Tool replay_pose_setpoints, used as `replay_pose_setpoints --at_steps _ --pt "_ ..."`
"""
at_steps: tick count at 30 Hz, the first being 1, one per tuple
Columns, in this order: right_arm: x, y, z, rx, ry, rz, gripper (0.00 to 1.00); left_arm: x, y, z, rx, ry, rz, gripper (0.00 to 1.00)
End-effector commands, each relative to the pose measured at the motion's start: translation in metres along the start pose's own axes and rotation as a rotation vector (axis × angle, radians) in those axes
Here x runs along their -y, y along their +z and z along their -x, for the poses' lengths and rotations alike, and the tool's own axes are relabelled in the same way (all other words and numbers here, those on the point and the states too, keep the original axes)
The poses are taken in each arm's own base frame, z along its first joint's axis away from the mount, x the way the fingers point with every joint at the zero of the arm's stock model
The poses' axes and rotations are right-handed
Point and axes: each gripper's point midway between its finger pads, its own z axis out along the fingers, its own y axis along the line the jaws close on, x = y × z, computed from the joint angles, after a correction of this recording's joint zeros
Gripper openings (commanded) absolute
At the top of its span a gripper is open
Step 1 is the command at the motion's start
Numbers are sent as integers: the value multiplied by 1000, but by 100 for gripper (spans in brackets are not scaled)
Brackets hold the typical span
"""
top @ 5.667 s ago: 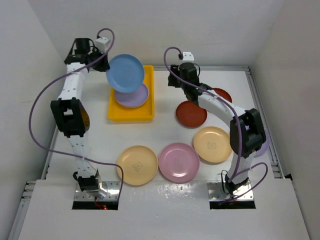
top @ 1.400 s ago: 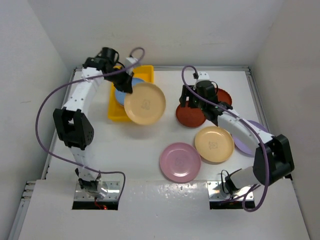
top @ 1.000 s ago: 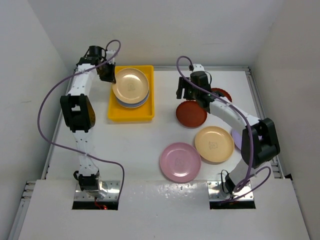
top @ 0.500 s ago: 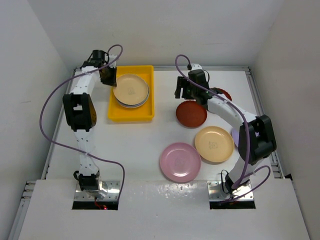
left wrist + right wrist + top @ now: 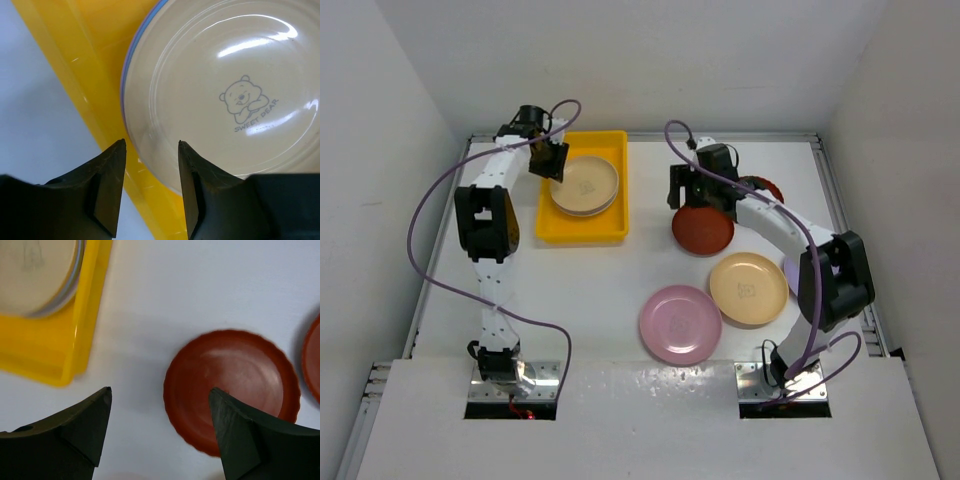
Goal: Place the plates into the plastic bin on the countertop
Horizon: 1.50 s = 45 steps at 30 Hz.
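**Left tool parked over the bin stack; right tool poised over a dark red plate**

We find the left gripper spread, its fingers either side of the rim of the top tan-yellow round plastic plate. That plate lies in the bright yellow rectangular plastic bin. The right gripper is spread wide above the near dark red round plastic plate on the glossy white countertop, and holds nothing.

Risks noted:
- A sideways exit by the left fingers could catch that rim and shift the stack.
- The dark red plate lies flat, so a poor pinch may skid it into its twin just beside.

Both wrist views show a blue edge under the tan-yellow plate. The top view shows the pink plate, the second tan-yellow plate and, we believe, a lilac sliver behind the right arm.
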Motion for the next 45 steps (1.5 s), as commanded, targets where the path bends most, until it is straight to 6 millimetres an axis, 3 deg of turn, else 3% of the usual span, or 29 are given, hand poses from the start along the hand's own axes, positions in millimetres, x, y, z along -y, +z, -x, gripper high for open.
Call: replay_pose_setpoints --at_steps 1,5,9,13,18,19,22,24,26,29,31,32,34,35,37,38,39,41,42,43,44,45 --pt "-14 -25 -39 -150 -170 162 78 -11 -40 34 97 38 72 49" --pt "-3 -42 -121 -429 -307 229 79 -14 -70 49 149 55 111 50" --pt "-1 -51 -172 -569 -399 252 79 -13 -91 53 177 58 128 52" --pt "-7 -48 -193 -621 -469 306 73 -15 -107 55 198 54 139 53" --pt "-22 -46 -219 -709 -475 393 53 -16 -113 43 176 35 138 53" --pt "-23 -45 -226 -734 -476 396 44 -15 -115 42 178 35 139 53" --pt "-24 -45 -235 -761 -469 398 29 -18 -118 35 168 17 141 53" --pt "-25 -45 -236 -761 -466 397 13 -22 -120 31 163 8 146 53" --pt "-28 -47 -227 -743 -456 390 0 -21 -122 29 163 8 146 53" --pt "-46 -53 -189 -642 -450 422 0 -26 -127 30 171 13 155 53" --pt "-65 -57 -155 -551 -439 488 0 -29 -128 29 172 6 152 53" --pt "-76 -65 -129 -478 -438 519 0 -29 -128 29 172 6 152 53" --pt "-94 -75 -107 -421 -403 623 0 -32 -129 28 174 -1 150 53" --pt "-104 -81 -76 -349 -400 651 0 -35 -129 27 176 -7 147 53" --pt "-116 -85 -57 -329 -327 707 0 -41 -131 26 176 -17 154 53" --pt "-131 -85 -15 -236 -259 713 0 -45 -129 21 169 -27 151 53" --pt "-130 -75 -4 -224 -216 693 0 -45 -129 21 169 -27 151 53" --pt "-143 -48 43 -143 -88 654 0 -59 -133 17 168 -51 169 53" --pt "-136 -20 44 -144 -46 575 0 -64 -134 15 168 -59 175 53" --pt "-139 -14 74 -83 29 543 0 -71 -136 13 170 -72 176 53" --pt "-138 -2 81 -71 73 502 0 -70 -140 14 179 -70 179 53" --pt "-128 33 98 -40 205 382 0 -76 -142 12 181 -81 180 53"
